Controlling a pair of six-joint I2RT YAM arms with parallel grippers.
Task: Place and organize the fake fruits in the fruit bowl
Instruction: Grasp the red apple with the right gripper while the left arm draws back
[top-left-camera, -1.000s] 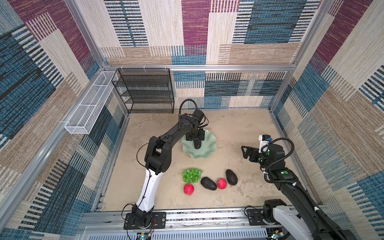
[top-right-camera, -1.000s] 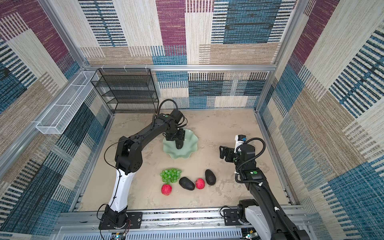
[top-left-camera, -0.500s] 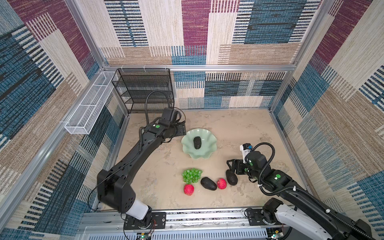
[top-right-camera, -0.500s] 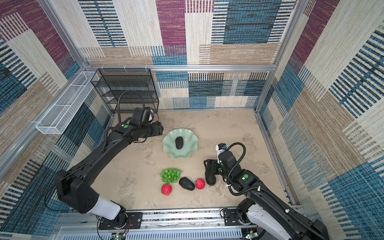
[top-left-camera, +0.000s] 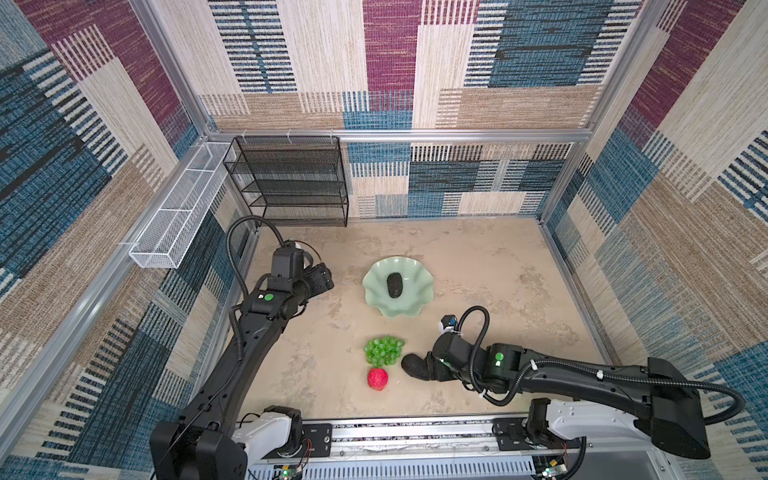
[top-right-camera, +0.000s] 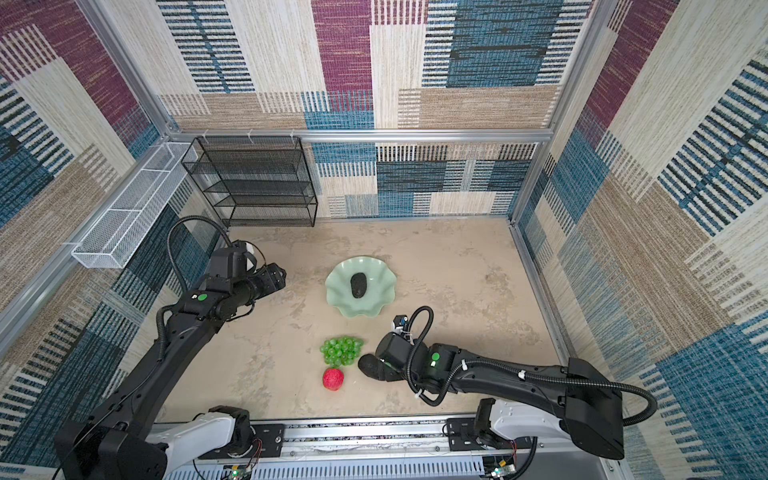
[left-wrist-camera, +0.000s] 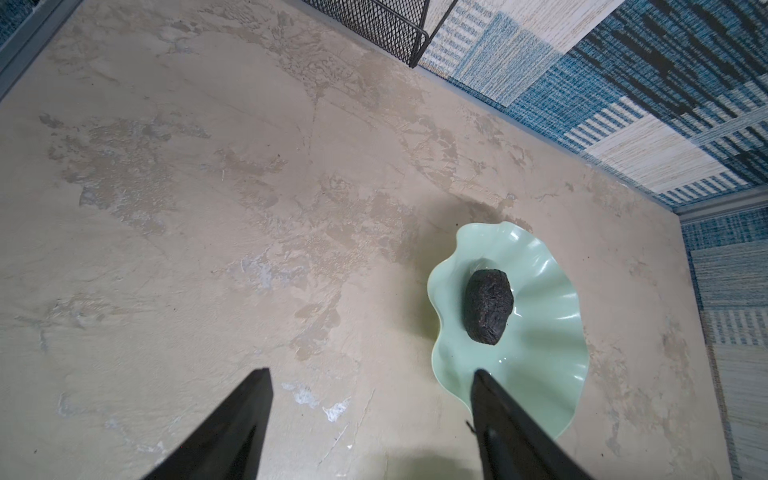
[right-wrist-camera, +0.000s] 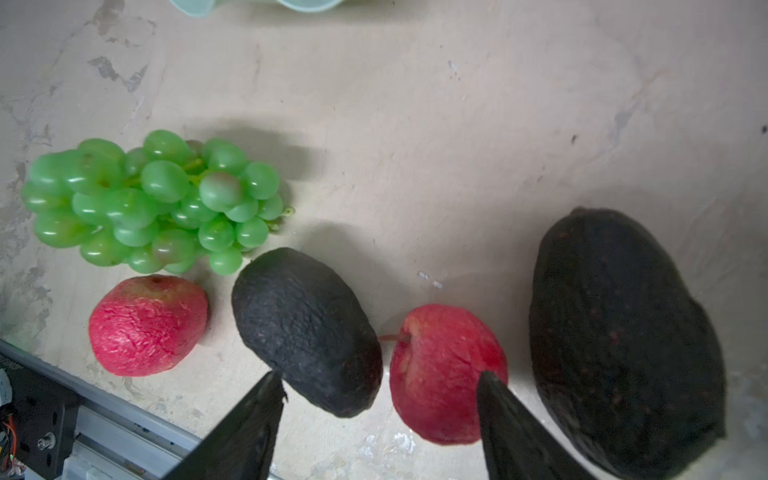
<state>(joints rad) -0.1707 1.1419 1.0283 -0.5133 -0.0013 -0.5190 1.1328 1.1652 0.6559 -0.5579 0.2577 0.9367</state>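
Right gripper (right-wrist-camera: 376, 376): jaws apart, gripping nothing. End of wrinkled matte-black avocado (right-wrist-camera: 305, 328) and crackled red fruit (right-wrist-camera: 444, 374) crowd gap together. Larger avocado (right-wrist-camera: 623, 340) outside one finger. Second red fruit (right-wrist-camera: 147, 326) and glossy translucent grapes (right-wrist-camera: 153, 203) beyond other finger.

Left gripper (left-wrist-camera: 372, 372): jaws wide, empty. Scalloped glossy mint bowl (left-wrist-camera: 540, 353) ahead past one fingertip, holding third avocado (left-wrist-camera: 488, 307). Black mesh rack (left-wrist-camera: 386, 29) far ahead.

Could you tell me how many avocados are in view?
3. One avocado lies in the bowl; two lie on the table, one beside the grapes, one beyond a red fruit.
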